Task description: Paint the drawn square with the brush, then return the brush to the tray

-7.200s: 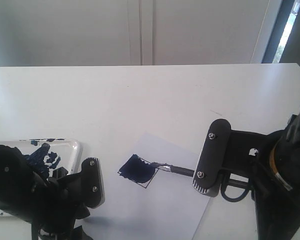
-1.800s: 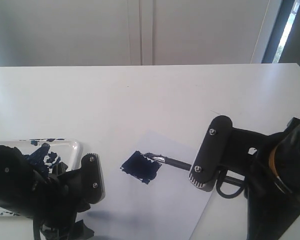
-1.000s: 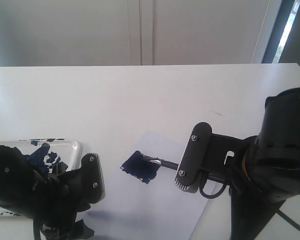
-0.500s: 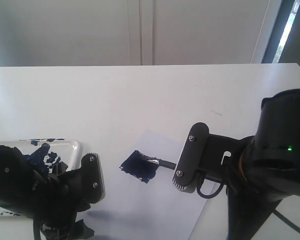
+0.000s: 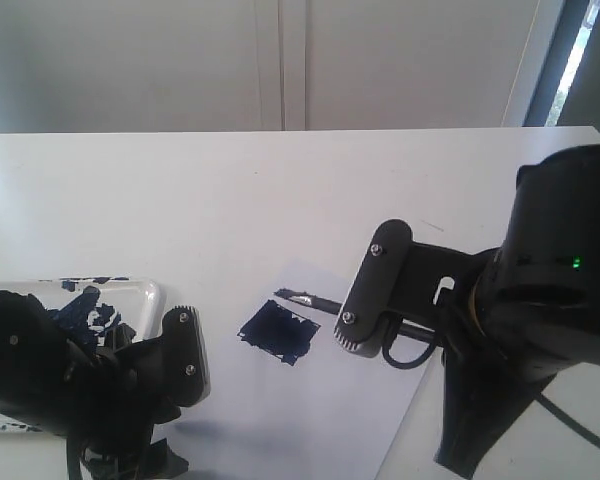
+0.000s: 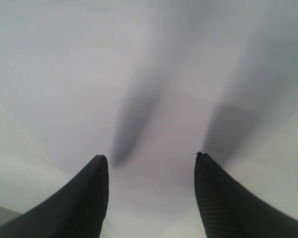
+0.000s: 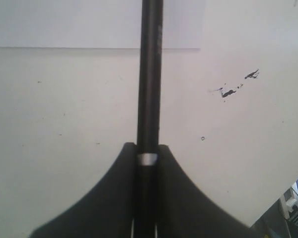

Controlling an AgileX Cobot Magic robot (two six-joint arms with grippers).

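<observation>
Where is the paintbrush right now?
In the exterior view the brush is near the middle, clamped in the right gripper, its tip over the white paper just beyond the drawn square.

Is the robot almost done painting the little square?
Nearly. Done: the square looks filled with dark blue paint. In hand: the right gripper is shut on the brush, whose tip sits just off the square's edge. Left to do: the brush must go back to the tray, over by the open left gripper; it isn't there yet.
</observation>
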